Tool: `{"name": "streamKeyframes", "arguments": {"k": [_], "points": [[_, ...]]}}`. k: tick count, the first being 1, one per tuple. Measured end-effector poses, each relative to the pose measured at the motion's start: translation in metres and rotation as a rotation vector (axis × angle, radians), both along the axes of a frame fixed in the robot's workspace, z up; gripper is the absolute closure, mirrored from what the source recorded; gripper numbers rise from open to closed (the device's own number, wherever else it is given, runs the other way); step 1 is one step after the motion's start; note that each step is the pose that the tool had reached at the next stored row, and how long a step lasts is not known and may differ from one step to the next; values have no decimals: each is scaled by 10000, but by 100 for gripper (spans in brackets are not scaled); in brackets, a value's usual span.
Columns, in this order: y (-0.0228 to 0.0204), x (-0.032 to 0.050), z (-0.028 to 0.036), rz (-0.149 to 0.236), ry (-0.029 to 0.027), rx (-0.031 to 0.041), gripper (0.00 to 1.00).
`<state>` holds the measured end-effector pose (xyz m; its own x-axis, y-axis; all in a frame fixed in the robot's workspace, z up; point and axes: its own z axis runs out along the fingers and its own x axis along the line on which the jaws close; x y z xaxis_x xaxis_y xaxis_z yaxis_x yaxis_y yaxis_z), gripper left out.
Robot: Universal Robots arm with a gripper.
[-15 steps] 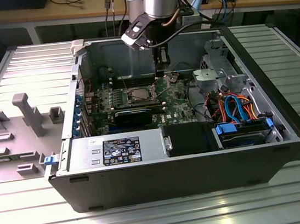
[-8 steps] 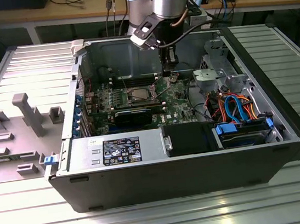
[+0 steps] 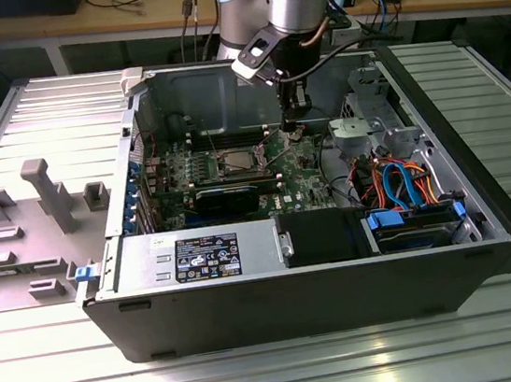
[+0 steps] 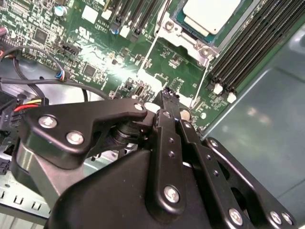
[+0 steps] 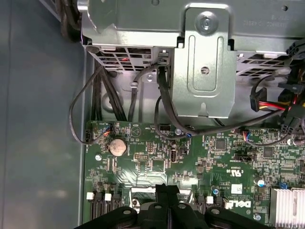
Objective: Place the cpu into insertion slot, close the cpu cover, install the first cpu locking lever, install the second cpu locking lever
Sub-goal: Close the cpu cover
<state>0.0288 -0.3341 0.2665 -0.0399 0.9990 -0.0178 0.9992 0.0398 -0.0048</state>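
Gripper (image 4: 167, 93) fingers are pressed together, with nothing seen between them. In the exterior view it hangs inside the open computer case (image 3: 298, 300), low over the green board (image 4: 164, 64), on the exterior view's right of the socket. The cpu (image 4: 209, 13), silver-tan top up, lies flat in the insertion slot (image 4: 177, 29), and silvery metal frames it. Can't tell whether the cpu cover is down. The fingertips are near the socket corner but not touching it. The case sits on a ribbed metal table (image 3: 261, 374).
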Motion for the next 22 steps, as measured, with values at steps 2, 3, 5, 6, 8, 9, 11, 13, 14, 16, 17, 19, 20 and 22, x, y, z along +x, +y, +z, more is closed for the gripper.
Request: {"name": "streamKeyframes", "arguments": {"k": [2,3,5,6,8,9,11,13,14,16,17,19,20,22], "points": [[0,0,-1,-2,1,1,89],[0,1,-1,-1,1,2,89],[0,1,-1,0,2,2,89],[1,2,-1,0,2,3,89],[1,2,-1,0,3,2,89],[1,2,-1,0,3,2,89],[1,2,-1,-1,4,2,89],[0,3,-1,0,4,2,89],[1,6,-1,1,4,2,89],[1,22,-2,0,12,4,89],[1,36,-2,0,16,3,89],[4,80,-5,1,43,2,89],[7,96,-9,0,49,1,89],[13,123,-18,0,54,3,89]]}}
